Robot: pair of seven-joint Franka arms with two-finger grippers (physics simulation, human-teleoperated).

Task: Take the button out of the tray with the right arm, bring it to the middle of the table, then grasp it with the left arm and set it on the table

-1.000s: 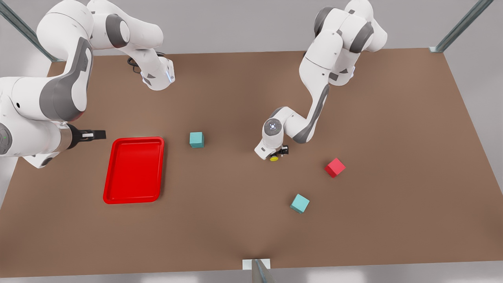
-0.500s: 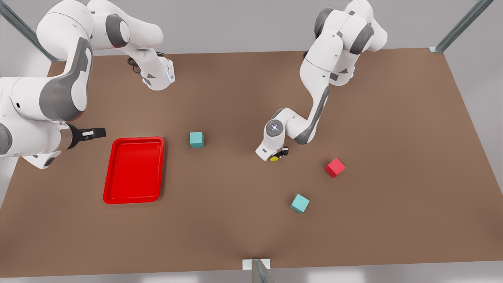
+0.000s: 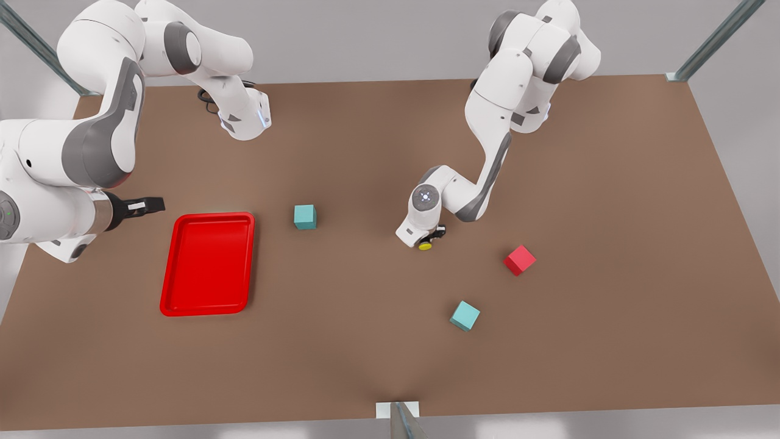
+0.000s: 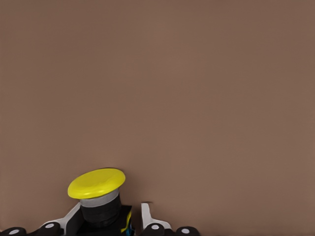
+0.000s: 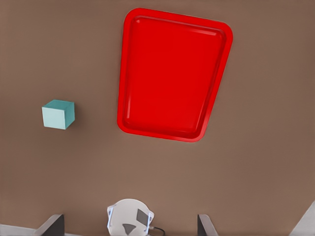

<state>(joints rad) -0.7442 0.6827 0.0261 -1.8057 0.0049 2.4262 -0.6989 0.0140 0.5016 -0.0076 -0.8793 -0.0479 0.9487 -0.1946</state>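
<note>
Now, reading the front view from its left: your right gripper (image 3: 149,206) sits at the left edge, raised just beyond the upper-left corner of the red tray (image 3: 172,303), holding nothing. Its own wrist view shows the two fingers (image 5: 53,224) spread wide apart, with the tray (image 5: 219,73) lying bare in the upper middle and a teal cube (image 5: 58,114) off to one side. That arm waits.

Next comes the teal cube (image 3: 304,216), right of the tray. Further right, near the frame's centre, your left gripper (image 3: 434,235) is low over the table (image 3: 609,183) with the button (image 3: 425,246) in it.

What changed over the last second: very little. The left wrist has crept a touch upward and rightward in the frame, carrying the button with it; the right arm, the tray and all three cubes have not moved. Judgement: the handover is done, and only the set-down and release remain.

The left wrist view shows the button (image 4: 97,194) pinched at its base, the jaws pressed in on either side, yellow cap tilted and standing clear above them. You can't tell from these frames whether the base touches the table yet.

Rightmost are the second teal cube (image 3: 465,316), lower centre, and the red cube (image 3: 519,260); both lie well apart from the button.
</note>
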